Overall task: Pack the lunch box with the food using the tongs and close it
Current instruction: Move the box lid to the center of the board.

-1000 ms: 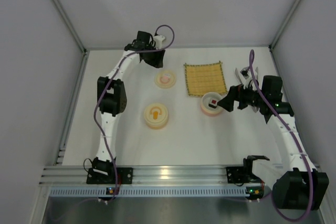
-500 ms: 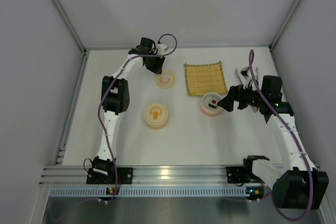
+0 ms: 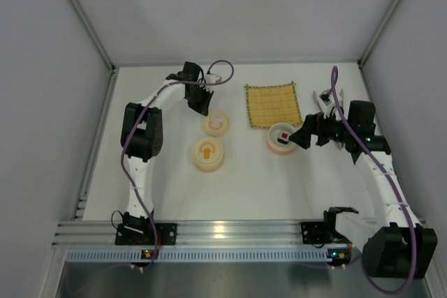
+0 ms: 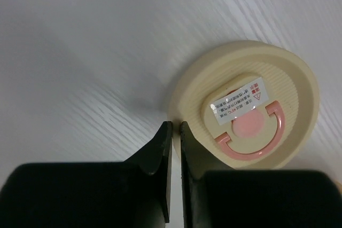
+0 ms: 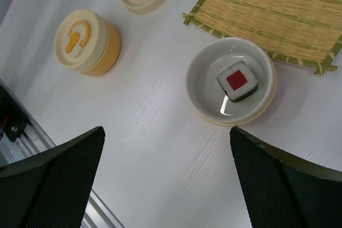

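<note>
We note the bench [image 4: 80, 52] as matt white, faintly grained. We log the lid [image 4: 299, 84] as smooth cream plastic, its label [image 4: 238, 102] glossy; the mat [image 5: 278, 9] rough woven straw; the bowl [image 5: 204, 86] smooth, glossy, reflections on its inner wall.

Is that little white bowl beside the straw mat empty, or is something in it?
Not empty: the bowl holds one black-and-white cube with a red top.

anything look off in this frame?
Left gripper is shut at the rim of the pink-handled lid, with no tongs in it. Nothing spilled: the sushi piece sits in the open bowl.
</note>
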Robot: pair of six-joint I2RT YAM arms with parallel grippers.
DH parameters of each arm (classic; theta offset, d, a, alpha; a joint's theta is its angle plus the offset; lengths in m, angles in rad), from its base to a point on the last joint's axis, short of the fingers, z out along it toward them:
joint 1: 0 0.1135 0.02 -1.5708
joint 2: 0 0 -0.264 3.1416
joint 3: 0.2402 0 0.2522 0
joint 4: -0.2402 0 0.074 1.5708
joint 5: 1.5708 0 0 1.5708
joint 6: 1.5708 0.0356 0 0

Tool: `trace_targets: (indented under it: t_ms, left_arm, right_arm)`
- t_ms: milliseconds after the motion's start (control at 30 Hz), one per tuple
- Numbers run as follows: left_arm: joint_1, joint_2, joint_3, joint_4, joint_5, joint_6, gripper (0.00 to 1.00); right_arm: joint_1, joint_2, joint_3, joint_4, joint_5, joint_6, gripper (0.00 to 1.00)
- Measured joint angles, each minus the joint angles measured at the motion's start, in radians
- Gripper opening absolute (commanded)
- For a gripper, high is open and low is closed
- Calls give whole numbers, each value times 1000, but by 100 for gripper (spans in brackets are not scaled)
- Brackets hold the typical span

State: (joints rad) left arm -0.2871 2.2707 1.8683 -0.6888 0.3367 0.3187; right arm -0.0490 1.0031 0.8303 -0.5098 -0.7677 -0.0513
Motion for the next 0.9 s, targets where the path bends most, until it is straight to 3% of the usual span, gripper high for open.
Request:
trace_targets:
  t_ms: [200, 567, 767, 900]
  left_arm:
    - [-41, -147, -215, -46, -13, -80, 0]
    - [-74, -139, -198, -124, 14, -281, 0]
    - [-130, -135, -198, -126, 67, -360, 18]
    - [-140, -137, -201, -126, 94, -379, 24]
  right_arm:
    - [0, 0, 0, 0, -4, 1, 100]
    - [0, 0, 0, 0, -6, 2, 99]
    - [0, 0, 0, 0, -6, -1, 99]
    - [0, 0, 0, 0, -26, -18, 100]
